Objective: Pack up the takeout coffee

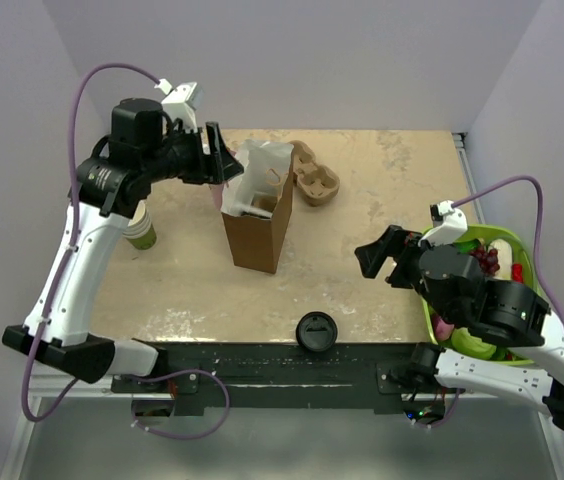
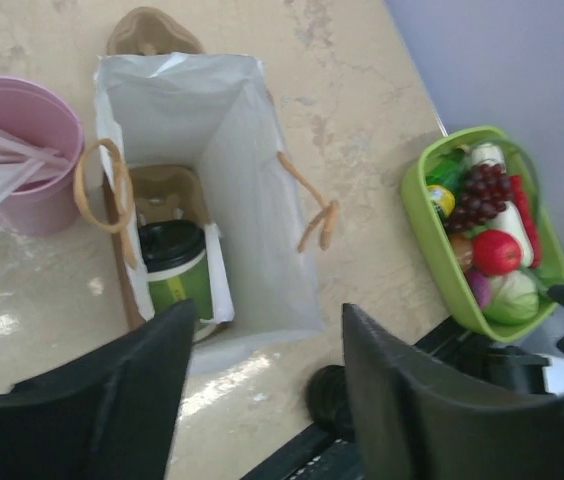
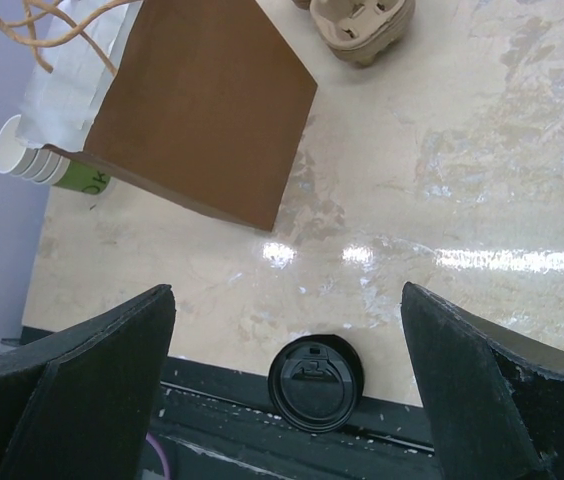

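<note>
The left hand (image 2: 267,395) hangs over the open mouth of the one bag (image 2: 252,190), fingers spread with nothing between them, its arm stretched to the desk's (image 1: 382,200) far left part. The single coffee (image 2: 174,268) stands upright inside the bag, close against one wall, with room beside it up to the opposite wall. The bag's two handles (image 2: 317,215) flop outward. Bare desk runs from the bag to the near edge, where one loose lid (image 1: 316,330) lies partly over the rim. One stack of cups (image 1: 140,232), one pink tumbler (image 2: 22,150) and one cardboard carrier (image 1: 317,180) stand around the bag. One green basket (image 1: 525,262) sits at the right edge. The right hand (image 1: 382,255) hovers high near the basket, pointing left, fingers spread wide and empty.
</note>
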Robot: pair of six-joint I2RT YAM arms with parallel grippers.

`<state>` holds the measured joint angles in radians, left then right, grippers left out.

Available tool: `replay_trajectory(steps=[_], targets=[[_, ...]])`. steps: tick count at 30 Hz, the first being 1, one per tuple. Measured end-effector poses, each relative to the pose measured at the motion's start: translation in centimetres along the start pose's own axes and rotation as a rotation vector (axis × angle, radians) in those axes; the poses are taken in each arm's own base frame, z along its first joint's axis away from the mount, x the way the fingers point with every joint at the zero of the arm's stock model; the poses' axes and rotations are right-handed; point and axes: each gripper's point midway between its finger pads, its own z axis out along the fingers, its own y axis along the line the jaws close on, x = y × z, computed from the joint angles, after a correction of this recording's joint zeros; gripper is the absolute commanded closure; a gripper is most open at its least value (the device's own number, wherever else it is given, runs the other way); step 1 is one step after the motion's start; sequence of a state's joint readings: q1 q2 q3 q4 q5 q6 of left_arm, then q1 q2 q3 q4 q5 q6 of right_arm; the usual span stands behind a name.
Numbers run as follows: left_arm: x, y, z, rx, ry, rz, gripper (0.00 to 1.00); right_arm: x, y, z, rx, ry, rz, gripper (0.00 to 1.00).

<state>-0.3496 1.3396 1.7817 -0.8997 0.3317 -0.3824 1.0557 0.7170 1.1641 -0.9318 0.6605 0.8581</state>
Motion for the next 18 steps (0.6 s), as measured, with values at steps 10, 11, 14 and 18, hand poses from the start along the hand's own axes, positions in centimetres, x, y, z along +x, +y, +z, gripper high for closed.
replay_trajectory(steps=[10, 11, 14, 18], targets=[[-3.1, 1.5, -1.1, -0.14, -0.085, 0.006, 0.0, 1.1, -0.9, 0.3, 0.051, 0.038, -0.004, 0.02], [-3.5, 1.6, -1.7, -0.159, -0.106, 0.008, 0.0, 1.2, -1.0, 0.3, 0.061, 0.045, -0.009, 0.02], [-4.3, 2.2, -4.2, -0.236, -0.174, 0.011, 0.0, 1.4, -1.4, 0.4, 0.096, 0.056, -0.019, 0.02], [-4.5, 4.0, -8.0, -0.382, -0.254, -0.015, 0.0, 1.2, -1.7, 0.5, 0.134, 0.057, -0.027, 0.02]])
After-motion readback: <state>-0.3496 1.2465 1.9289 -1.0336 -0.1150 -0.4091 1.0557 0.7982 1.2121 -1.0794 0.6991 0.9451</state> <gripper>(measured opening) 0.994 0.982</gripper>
